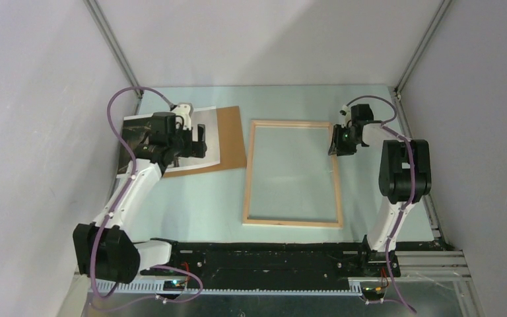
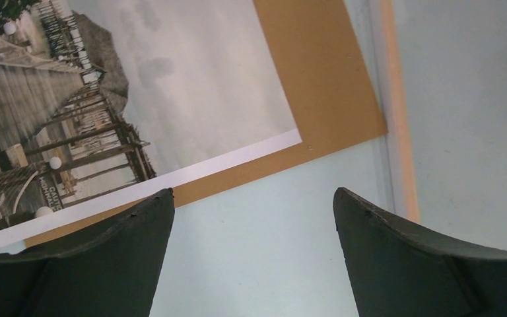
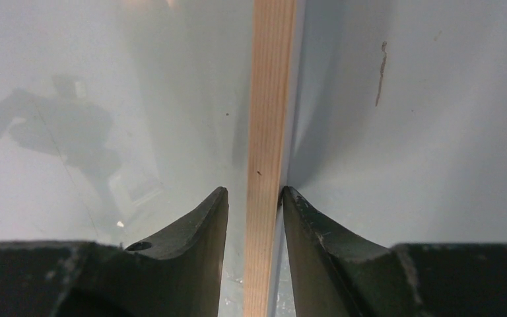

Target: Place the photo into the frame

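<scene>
Photo (image 2: 171,86) lies flat on a brown backing board (image 2: 323,86), left of the frame (image 1: 292,224) and apart from it. Left gripper (image 2: 251,198): jaws wide apart, holding nothing, above the photo's near edge. Right gripper (image 3: 254,195): 2 fingers closely straddle the frame's right rail (1 touching, a sliver of gap at the other); firm clamping cannot be confirmed. Assessment: the photo is likely light, limp and crease-prone, best taken by its white border near a corner.

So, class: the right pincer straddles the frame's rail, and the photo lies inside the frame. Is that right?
The top external view shows the photo lying on the brown backing board left of the frame, not inside it. The right pincer does straddle the rail.
</scene>
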You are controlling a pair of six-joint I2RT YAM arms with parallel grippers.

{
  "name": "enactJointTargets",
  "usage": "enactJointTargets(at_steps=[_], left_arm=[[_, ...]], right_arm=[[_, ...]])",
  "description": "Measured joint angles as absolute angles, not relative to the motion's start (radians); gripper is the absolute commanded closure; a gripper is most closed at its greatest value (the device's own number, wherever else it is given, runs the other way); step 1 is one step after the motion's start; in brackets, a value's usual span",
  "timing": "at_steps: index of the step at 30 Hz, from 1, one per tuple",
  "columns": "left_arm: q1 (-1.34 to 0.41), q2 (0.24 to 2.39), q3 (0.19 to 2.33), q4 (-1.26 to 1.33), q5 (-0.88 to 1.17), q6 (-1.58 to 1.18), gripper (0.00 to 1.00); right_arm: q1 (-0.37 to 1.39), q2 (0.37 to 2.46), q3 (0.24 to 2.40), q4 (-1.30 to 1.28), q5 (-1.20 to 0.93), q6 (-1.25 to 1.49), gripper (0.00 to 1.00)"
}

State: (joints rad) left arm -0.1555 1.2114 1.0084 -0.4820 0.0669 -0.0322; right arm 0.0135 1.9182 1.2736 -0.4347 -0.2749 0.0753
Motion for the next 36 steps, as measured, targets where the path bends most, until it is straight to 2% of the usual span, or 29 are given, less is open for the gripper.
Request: enactJointTargets(at_steps=[4, 9, 17, 22, 24, 27, 30, 32, 36], left_arm=[[-0.115, 1.24, 1.008, -0.482, 0.065, 0.002, 0.05], [-0.094, 1.286, 1.008, -0.485, 0.052, 0.06, 0.05], [-0.092, 1.326, 1.008, -0.506, 0.024, 0.125, 0.05], [-0.092, 1.329, 1.008, -0.513, 0.018, 0.141, 0.05], [-0.092, 1.333, 1.008, -0.513, 0.017, 0.144, 0.05], [-0.092, 1.343, 1.008, -0.516, 0.017, 0.159, 0.05], [-0.092, 1.357, 1.008, -0.522, 0.013, 0.171, 0.05], [-0.092, 1.369, 1.008, -0.527, 0.01, 0.185, 0.05], [-0.092, 1.398, 1.008, -0.534, 0.01, 0.214, 0.05]], right_arm=[[0.023, 1.933, 1.274, -0.432, -0.249, 0.075, 0.73], [0.016, 1.938, 1.281, -0.439, -0.252, 0.092, 0.82], [-0.023, 1.96, 1.304, -0.445, -0.278, 0.125, 0.9], [-0.064, 1.962, 1.304, -0.429, -0.278, 0.149, 0.91], [-0.079, 1.964, 1.305, -0.424, -0.278, 0.155, 0.88], [-0.092, 1.972, 1.317, -0.425, -0.278, 0.157, 0.77], [-0.093, 1.973, 1.32, -0.425, -0.274, 0.156, 0.59], [-0.092, 1.973, 1.32, -0.425, -0.278, 0.157, 0.51], [-0.079, 1.968, 1.327, -0.424, -0.27, 0.145, 0.43]])
